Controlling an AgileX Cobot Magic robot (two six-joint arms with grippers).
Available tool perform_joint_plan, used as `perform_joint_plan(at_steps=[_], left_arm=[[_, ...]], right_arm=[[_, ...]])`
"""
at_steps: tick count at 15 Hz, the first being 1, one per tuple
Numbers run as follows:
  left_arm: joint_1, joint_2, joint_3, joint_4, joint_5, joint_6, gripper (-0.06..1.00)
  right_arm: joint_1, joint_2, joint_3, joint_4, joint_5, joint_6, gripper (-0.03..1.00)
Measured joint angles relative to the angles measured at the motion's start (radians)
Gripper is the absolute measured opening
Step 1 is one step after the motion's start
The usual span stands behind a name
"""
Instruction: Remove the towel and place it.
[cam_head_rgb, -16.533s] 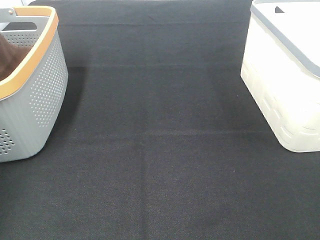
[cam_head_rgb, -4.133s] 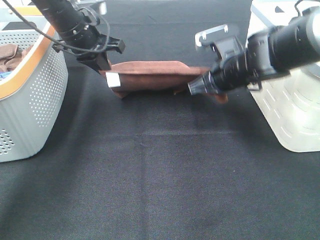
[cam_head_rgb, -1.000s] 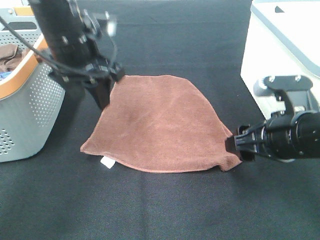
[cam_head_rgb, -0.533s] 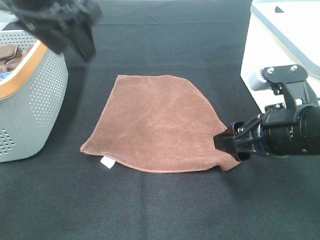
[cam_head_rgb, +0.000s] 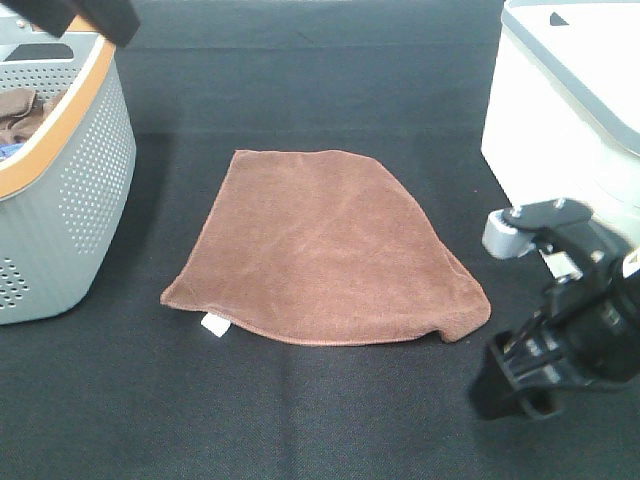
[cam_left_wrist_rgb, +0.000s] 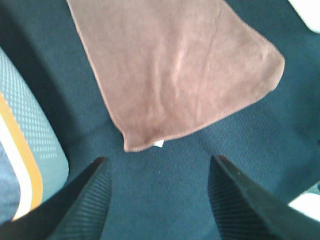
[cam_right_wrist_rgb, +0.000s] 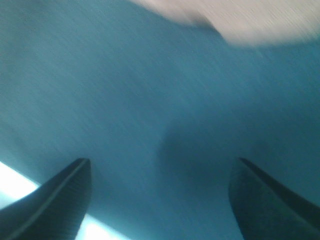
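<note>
Towel: the towel (cam_head_rgb: 325, 250) is lying spread flat on the black table cover (cam_head_rgb: 330, 420), between the two baskets and touching neither; nothing is holding it.
White tag: the tag (cam_head_rgb: 213, 325) is showing at the towel's near left corner; no print on it is legible.
Right gripper: the right gripper (cam_head_rgb: 512, 385) is hanging just beside the towel's bunched near right corner, apart from the cloth, jaws standing wide and gripping nothing; its wrist view is showing only bare cover between the fingertips (cam_right_wrist_rgb: 55, 197), with the towel's edge ahead.
Left gripper: the left gripper (cam_left_wrist_rgb: 157, 200) is sitting high above the towel's tag side, jaws well apart and empty; the exterior view is catching only a dark part of that arm at the upper left.
Grey basket: the grey basket (cam_head_rgb: 85, 190) with orange rim is standing beside the left gripper, with another brown cloth (cam_head_rgb: 22, 108) lying inside.
White basket: the white basket (cam_head_rgb: 575, 150) is standing behind the right gripper.
Step in hand, judged: the towel appears placed; both arms are best drawn straight up and clear, so no finger is snagging the raised corner and dragging the cloth.
Writing: no brand or lettering is readable anywhere.
</note>
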Motion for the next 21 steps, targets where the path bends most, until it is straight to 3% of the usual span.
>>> perform_joint_plan(at_steps=[2,3,5,8,12,16,19,21], left_arm=[[0.000,-0.050,0.091,0.001,-0.001,-0.016,0.56],[0.000,-0.050,0.091,0.001,-0.001,-0.016,0.56],[0.000,-0.132,0.237,0.003,-0.001,-0.030,0.56],[0.000,-0.347,0.570,0.007,-0.002,-0.078,0.56],[0.000,-0.597,0.849,0.042,-0.005,-0.083,0.56],[0.000,-0.827,1.006,0.101,-0.065,-0.059,0.56],[0.000,-0.980,1.036,0.111,-0.166,0.005,0.56],[0.000,-1.022,1.046,0.110,-0.166,0.043,0.56]], right_arm=[[0.000,-0.026,-0.088,-0.213,0.184,0.196,0.72],[0.000,-0.026,-0.088,-0.213,0.184,0.196,0.72],[0.000,-0.091,-0.105,-0.293,0.289,0.239,0.72],[0.000,-0.306,-0.051,-0.290,0.379,0.247,0.72],[0.000,-0.557,0.010,-0.284,0.440,0.247,0.72],[0.000,-0.750,0.048,-0.283,0.456,0.247,0.72],[0.000,-0.890,0.048,-0.279,0.457,0.247,0.72],[0.000,-0.994,0.050,-0.277,0.458,0.246,0.72]])
